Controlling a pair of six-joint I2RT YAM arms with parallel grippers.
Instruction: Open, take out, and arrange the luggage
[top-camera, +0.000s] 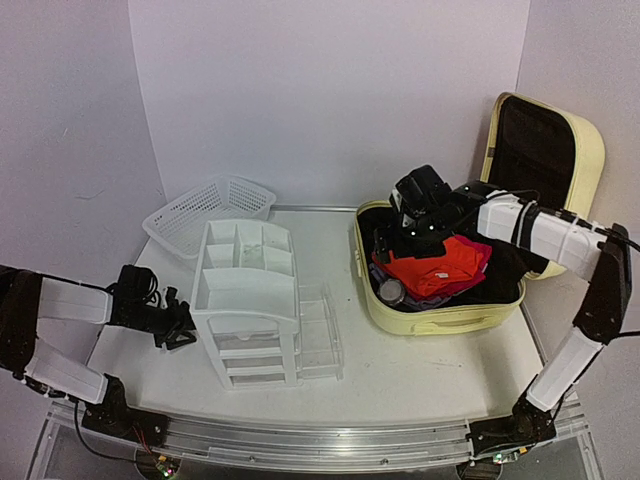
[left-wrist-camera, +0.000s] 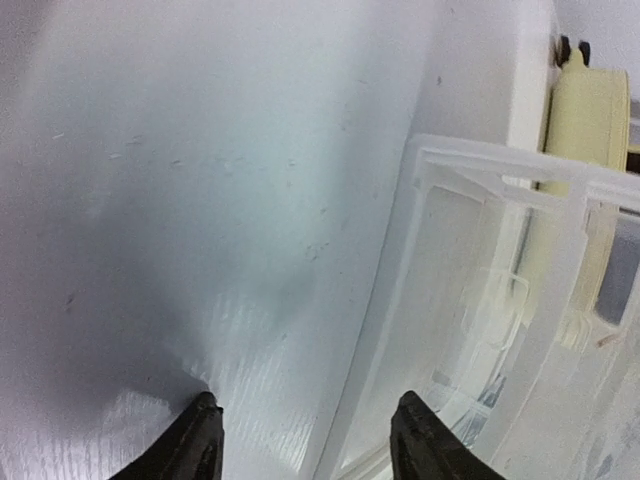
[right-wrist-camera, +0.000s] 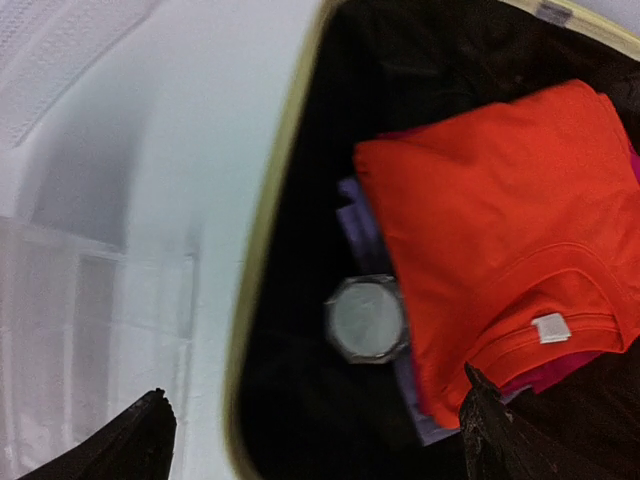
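Note:
The pale yellow luggage (top-camera: 450, 318) lies open at the right of the table, its lid (top-camera: 545, 150) standing up against the wall. Inside lie a folded orange shirt (top-camera: 440, 265), purple and magenta clothes under it, and a grey round-capped jar (top-camera: 391, 291). My right gripper (top-camera: 405, 238) hovers open over the luggage's left part. In the right wrist view the gripper (right-wrist-camera: 320, 440) spans the yellow rim (right-wrist-camera: 268, 230), the jar (right-wrist-camera: 366, 318) and the shirt (right-wrist-camera: 500, 220). My left gripper (top-camera: 180, 332) is open and empty, low at the organizer's left side.
A white drawer organizer (top-camera: 250, 300) stands at the table's middle, with drawers pulled out toward the luggage. A white mesh basket (top-camera: 205, 212) lies tilted behind it at the back left. In the left wrist view the gripper (left-wrist-camera: 312, 435) faces the organizer (left-wrist-camera: 480, 300).

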